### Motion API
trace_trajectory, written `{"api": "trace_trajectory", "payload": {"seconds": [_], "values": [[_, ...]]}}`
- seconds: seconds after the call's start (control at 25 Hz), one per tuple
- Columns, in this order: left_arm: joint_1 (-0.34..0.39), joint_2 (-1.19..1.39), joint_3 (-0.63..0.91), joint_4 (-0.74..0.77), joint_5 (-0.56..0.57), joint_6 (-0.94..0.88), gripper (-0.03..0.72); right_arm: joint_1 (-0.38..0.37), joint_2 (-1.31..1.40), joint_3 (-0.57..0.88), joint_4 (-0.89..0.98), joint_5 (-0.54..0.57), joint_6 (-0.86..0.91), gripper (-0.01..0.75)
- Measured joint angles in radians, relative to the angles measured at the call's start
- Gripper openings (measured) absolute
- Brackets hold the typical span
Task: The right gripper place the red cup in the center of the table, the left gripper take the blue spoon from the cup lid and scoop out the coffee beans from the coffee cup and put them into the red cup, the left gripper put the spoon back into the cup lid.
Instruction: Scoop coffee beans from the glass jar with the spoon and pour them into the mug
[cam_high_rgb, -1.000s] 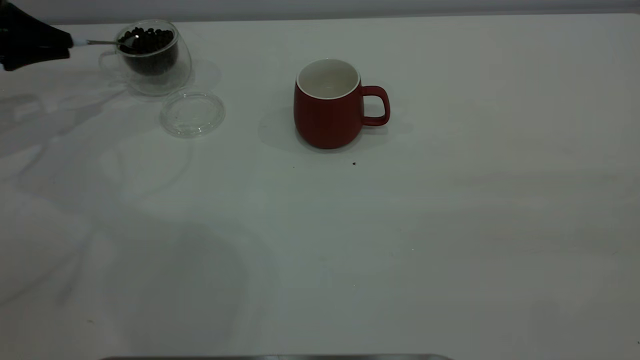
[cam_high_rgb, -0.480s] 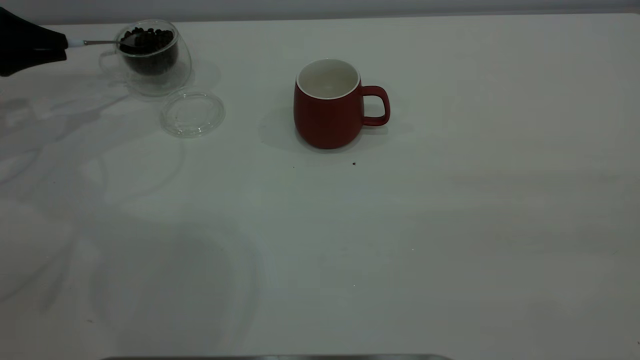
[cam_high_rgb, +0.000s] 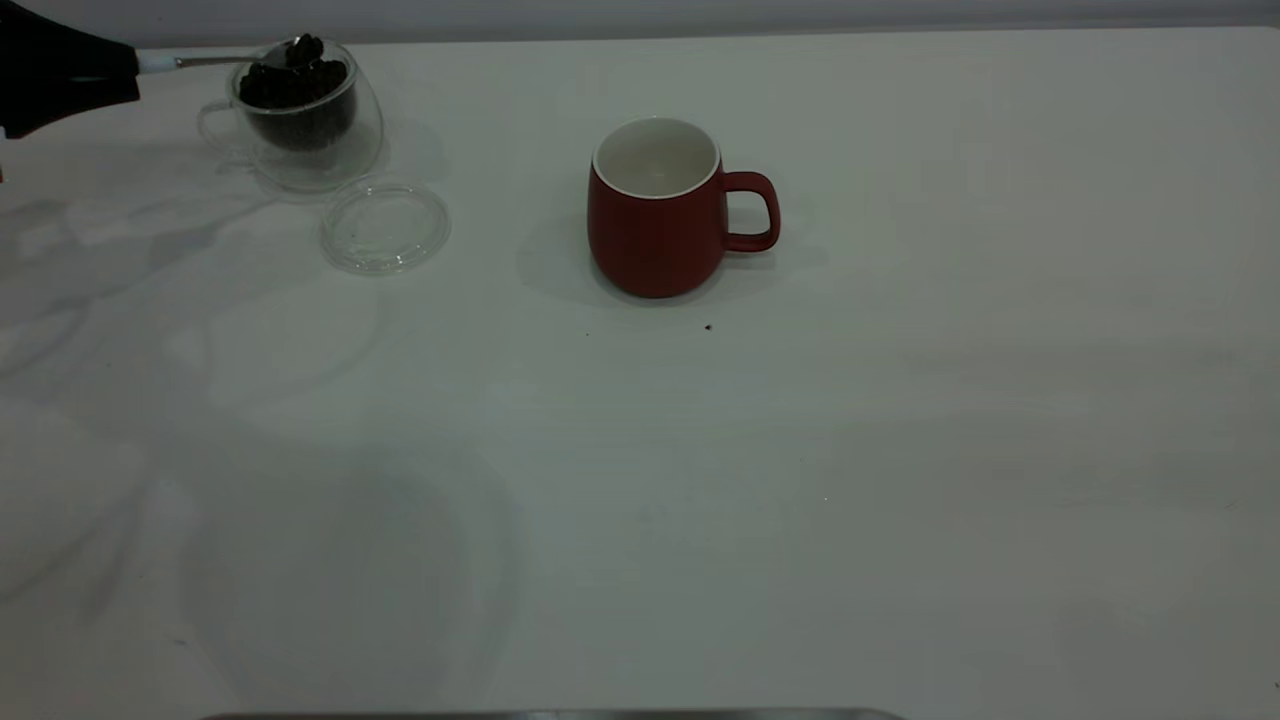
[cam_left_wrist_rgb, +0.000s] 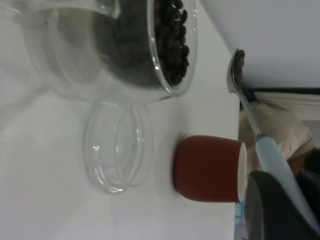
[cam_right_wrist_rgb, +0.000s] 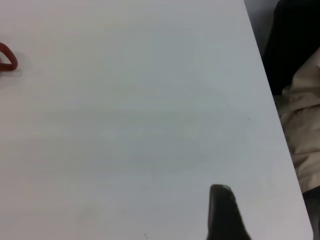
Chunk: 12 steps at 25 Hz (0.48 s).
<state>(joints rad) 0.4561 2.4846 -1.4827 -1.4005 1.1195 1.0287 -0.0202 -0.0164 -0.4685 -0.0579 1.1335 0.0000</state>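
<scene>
Exterior view confirms the red cup (cam_high_rgb: 655, 208) placed mid-table. My left gripper (cam_high_rgb: 60, 75), clamped on the blue spoon (cam_high_rgb: 215, 60), holds coffee beans (cam_high_rgb: 305, 47) above the coffee cup (cam_high_rgb: 297, 115). Transfer and return to the cup lid (cam_high_rgb: 385, 227) remain. The right gripper is partly open.

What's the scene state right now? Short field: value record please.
left gripper: shut on blue spoon, at the table's far left
spoon bowl: loaded with coffee beans, raised just above the coffee cup
cup lid: empty, on table beside coffee cup
red cup: upright, mid-table, no beans visible inside
right gripper: away from the cups, only one finger visible
</scene>
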Motion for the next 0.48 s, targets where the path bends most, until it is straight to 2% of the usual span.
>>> {"api": "trace_trajectory", "payload": {"seconds": [0.48], "values": [[-0.002,0.000,0.000,0.007,0.020,-0.029,0.122,0.000,0.000,0.000,0.000,0.000,0.000,0.476]]}}
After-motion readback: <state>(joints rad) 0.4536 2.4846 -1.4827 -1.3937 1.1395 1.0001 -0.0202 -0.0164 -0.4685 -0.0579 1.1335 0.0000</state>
